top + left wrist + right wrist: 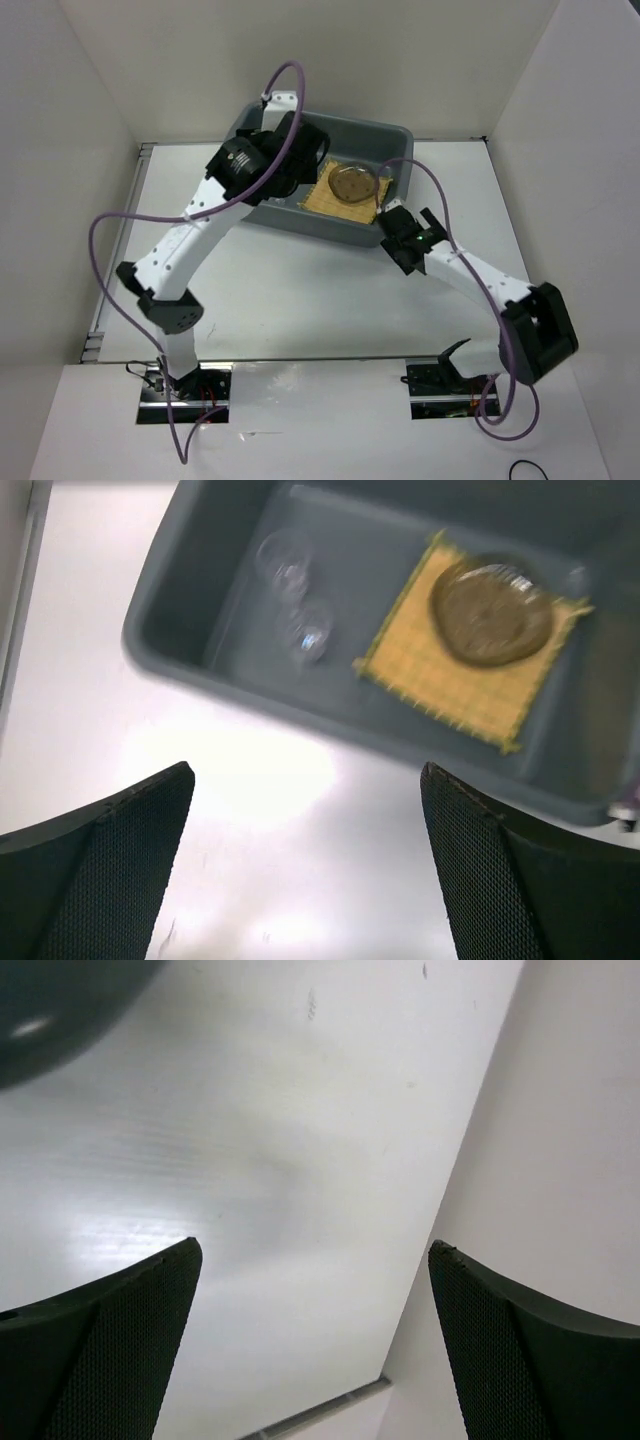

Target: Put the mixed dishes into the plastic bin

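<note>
The dark grey plastic bin stands at the back of the table. Inside it lies the tan-yellow woven mat with a round transparent plate on top. In the left wrist view the bin holds the mat, the plate and two clear glass pieces at its left end, one of them cup-like. My left gripper is open and empty, above the table by the bin's near left side. My right gripper is open and empty at the bin's near right corner.
White walls enclose the table at the back, left and right. The right wrist view shows the bin's corner, bare table top and the right wall close by. Purple cables loop off both arms.
</note>
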You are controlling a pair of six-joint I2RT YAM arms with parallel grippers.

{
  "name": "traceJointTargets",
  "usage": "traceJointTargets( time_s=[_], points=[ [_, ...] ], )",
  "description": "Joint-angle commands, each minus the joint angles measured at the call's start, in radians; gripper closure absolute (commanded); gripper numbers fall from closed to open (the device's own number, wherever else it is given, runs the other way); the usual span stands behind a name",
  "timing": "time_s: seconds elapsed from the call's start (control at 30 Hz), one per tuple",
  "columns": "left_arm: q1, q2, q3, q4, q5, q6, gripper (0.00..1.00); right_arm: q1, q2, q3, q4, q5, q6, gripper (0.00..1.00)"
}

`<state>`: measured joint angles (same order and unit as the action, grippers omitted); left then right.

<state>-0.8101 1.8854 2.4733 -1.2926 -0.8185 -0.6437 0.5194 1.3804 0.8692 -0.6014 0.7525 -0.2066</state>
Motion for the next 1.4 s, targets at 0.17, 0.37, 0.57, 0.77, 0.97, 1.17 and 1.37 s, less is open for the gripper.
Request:
traceJointTargets(
  time_s=[0.17,0.37,0.57,0.77,0.97,1.17,1.37],
  points=[
    [0.014,-0.404,-0.548,0.182,0.044,-0.177,0.00,0.022,-0.092,0.232,-0.170,-0.407,-0.146,0.02],
    [0.023,-0.615,-0.806,0.239,0.105,-0.278,0.00,0.022,0.018,0.241,-0.014,-0.317,-0.137,0.02],
    [0.034,-0.693,-0.850,0.174,0.128,-0.347,0.00,-0.090,0.164,0.303,0.064,-0.294,-0.103,0.02],
    [0.034,-0.749,-0.899,0.101,0.147,-0.417,0.00,-0.292,0.324,0.491,0.083,-0.306,-0.054,0.02],
    [0.034,-0.769,-0.968,0.078,0.156,-0.442,0.00,-0.371,0.376,0.613,0.011,-0.361,-0.045,0.02],
    [0.044,-0.844,-1.074,0.130,0.156,-0.442,0.00,-0.322,0.175,0.495,-0.100,-0.516,-0.066,0.02],
    [0.055,-1.063,-1.304,0.213,0.202,-0.419,0.00,-0.323,0.010,0.377,-0.158,-0.528,0.015,0.02]
  ],
)
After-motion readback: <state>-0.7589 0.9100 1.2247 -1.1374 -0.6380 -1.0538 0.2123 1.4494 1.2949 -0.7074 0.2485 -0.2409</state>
